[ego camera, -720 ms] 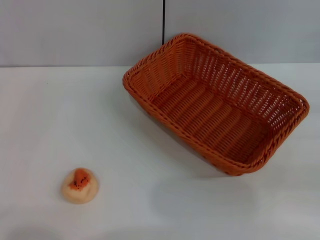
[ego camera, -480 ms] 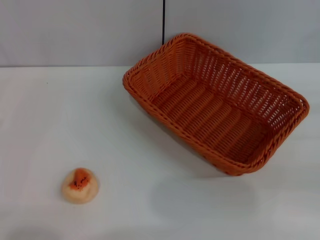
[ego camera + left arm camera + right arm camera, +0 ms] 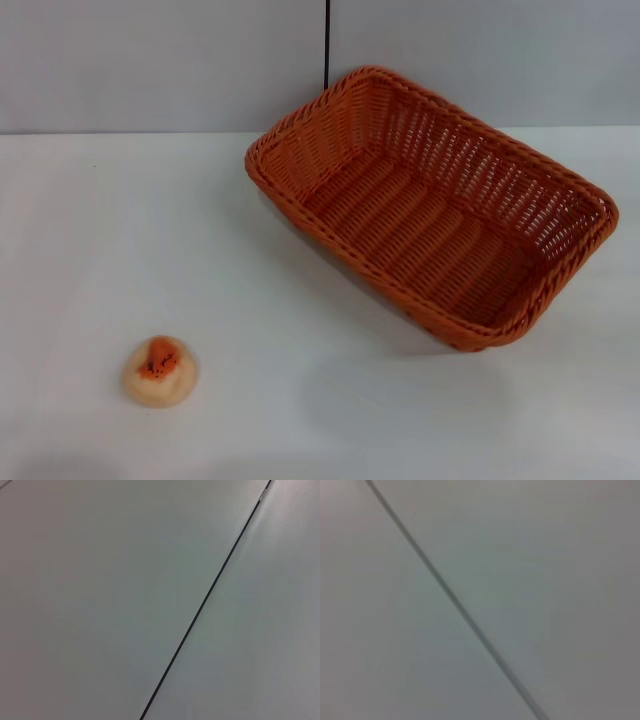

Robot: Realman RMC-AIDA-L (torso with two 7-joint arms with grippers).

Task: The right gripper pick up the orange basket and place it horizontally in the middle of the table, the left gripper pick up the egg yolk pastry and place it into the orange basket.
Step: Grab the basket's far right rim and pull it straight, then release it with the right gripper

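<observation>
Right gripper: not in any view; it is partly shut, but whether it is holding anything cannot be told. Its wrist camera shows only a plain grey panel crossed by a dark seam.
Left gripper: likewise out of sight, state unknown; its wrist view shows a similar grey panel and thin dark seam.
Orange basket (image 3: 432,205): sits on the table's far right part, open side up, empty, one short end near the back wall.
Basket axis: long axis runs diagonally, from far-centre toward near-right, so it is skewed and needs turning to lie crosswise in the middle.
Basket handling: likely light and fairly stiff, the woven wall giving a little under pressure; the braided rim looks the best hold, probably the near long side or the near-right corner, fingers straddling rim and openwork wall.
Egg yolk pastry (image 3: 160,371): near-left on the table, well apart from the basket, dome up with its orange patch on top.
Pastry handling: probably soft and crumbly; a gentle pinch across its sides seems wise.
Table (image 3: 120,230): white, bare between the two.
Stage: nothing yet lifted, judging by how things lie.
</observation>
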